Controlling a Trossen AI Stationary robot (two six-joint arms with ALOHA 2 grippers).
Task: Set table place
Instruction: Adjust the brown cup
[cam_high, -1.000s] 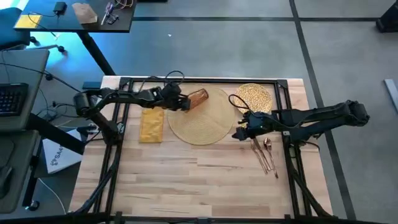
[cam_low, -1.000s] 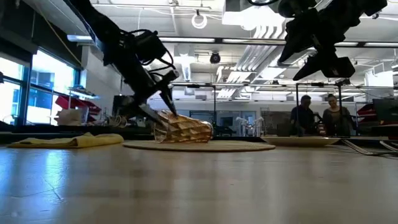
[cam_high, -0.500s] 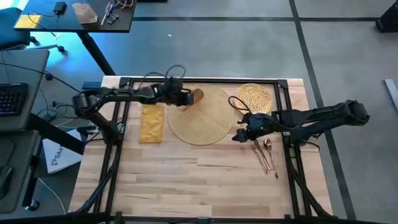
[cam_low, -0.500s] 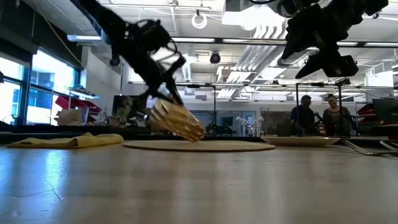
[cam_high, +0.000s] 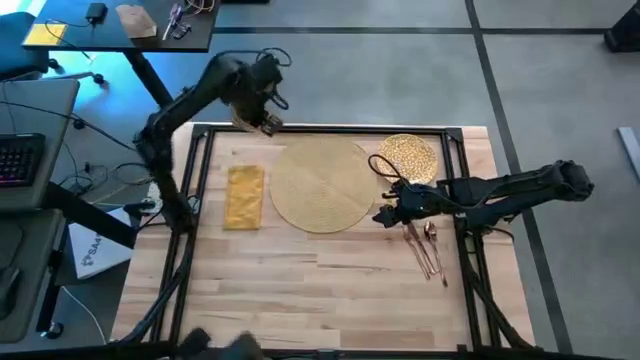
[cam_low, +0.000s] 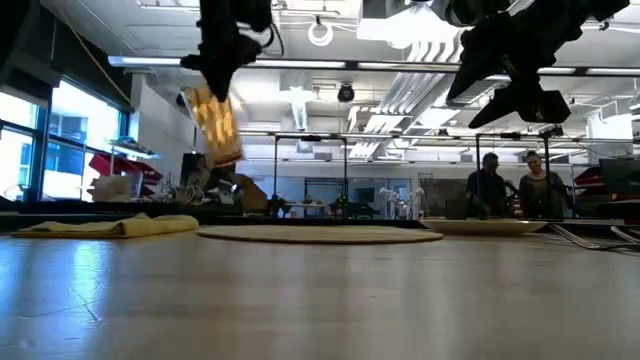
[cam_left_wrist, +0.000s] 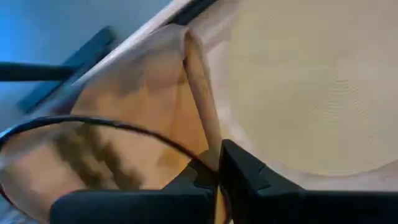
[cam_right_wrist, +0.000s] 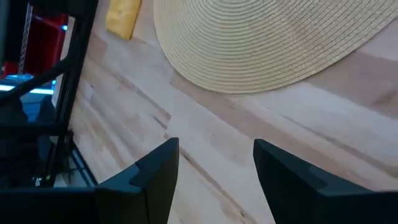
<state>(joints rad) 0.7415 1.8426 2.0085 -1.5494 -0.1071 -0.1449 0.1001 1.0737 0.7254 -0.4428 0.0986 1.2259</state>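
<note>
On the wooden tabletop (cam_high: 300, 290) lie the woven placemat (cam_high: 322, 185), yellow napkin (cam_high: 244, 196), speckled plate (cam_high: 410, 154) and copper cutlery (cam_high: 428, 247). The left gripper (cam_high: 262, 110) is clenched on the amber cup (cam_low: 217, 124), lifted above the far edge. The right gripper (cam_high: 385, 214) hangs spread apart, empty, beside the placemat.

The placemat (cam_high: 324, 185) lay at the middle of the table's (cam_high: 300, 290) far half, with the napkin (cam_high: 244, 197) just left of it. The plate (cam_high: 408, 154) sat at its far right edge, and the cutlery (cam_high: 428, 247) lay nearer, to the right.
</note>
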